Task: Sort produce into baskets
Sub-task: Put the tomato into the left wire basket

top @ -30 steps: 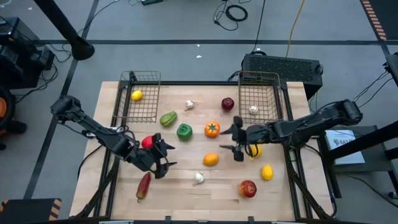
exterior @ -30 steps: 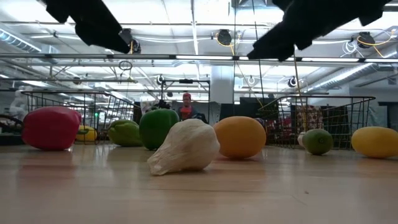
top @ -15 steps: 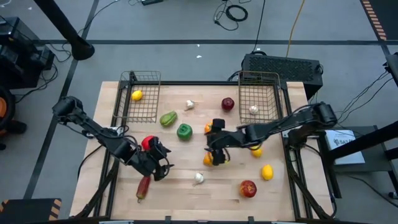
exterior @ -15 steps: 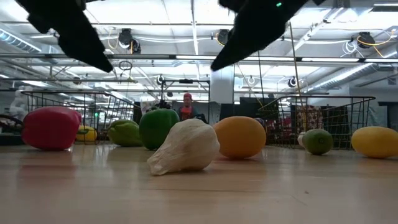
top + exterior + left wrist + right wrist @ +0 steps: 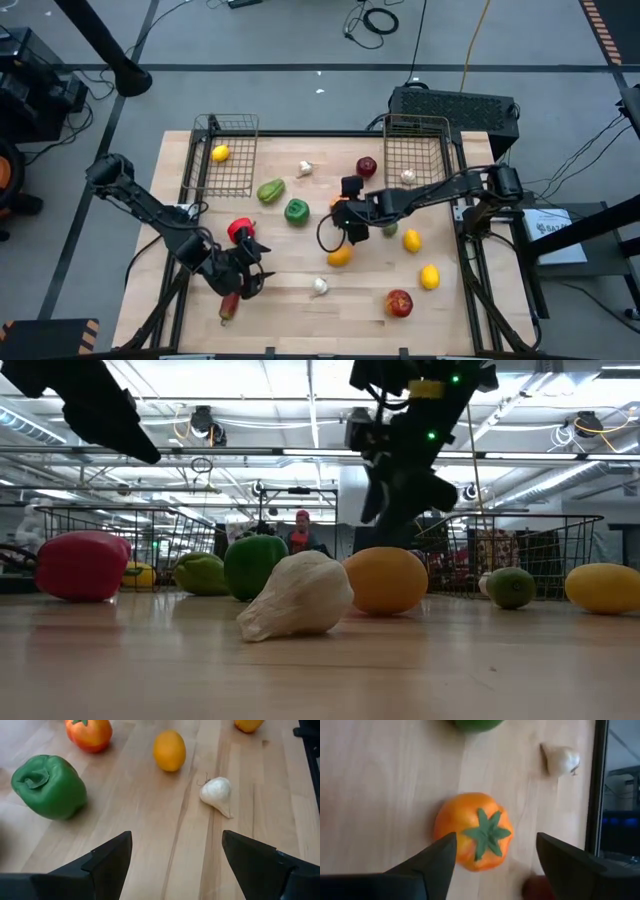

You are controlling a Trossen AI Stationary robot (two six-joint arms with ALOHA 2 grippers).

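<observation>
You've got the wooden counter (image 5: 300, 300) with two wire baskets at its far edge: the left basket (image 5: 228, 160) near the far-left corner has one lemon (image 5: 219, 153) in it, the right basket (image 5: 415, 155) near the far-right corner has a garlic (image 5: 407, 176). Everything else is scattered loose across the middle and near side, so you're early in the sort. Your right pincer (image 5: 350, 215) is out over the middle of the counter, right above the orange tomato-looking piece (image 5: 473, 831), with the jaws spread apart and nothing in them; the wrist view shows the piece sitting between the fingers with its green stem cap facing up. I'd say the step in hand is grabbing that one. To do it well, come straight down so the fingers straddle the widest part of the body, not the stem, and don't clamp until it's centred, because round toys like this probably squirt sideways. Watch the green pepper (image 5: 296, 210) just beside it. Your left pincer (image 5: 243, 283) hangs spread wide and empty near the near-left part, close to the red pepper (image 5: 238, 231) and the dark chili (image 5: 229, 302).
</observation>
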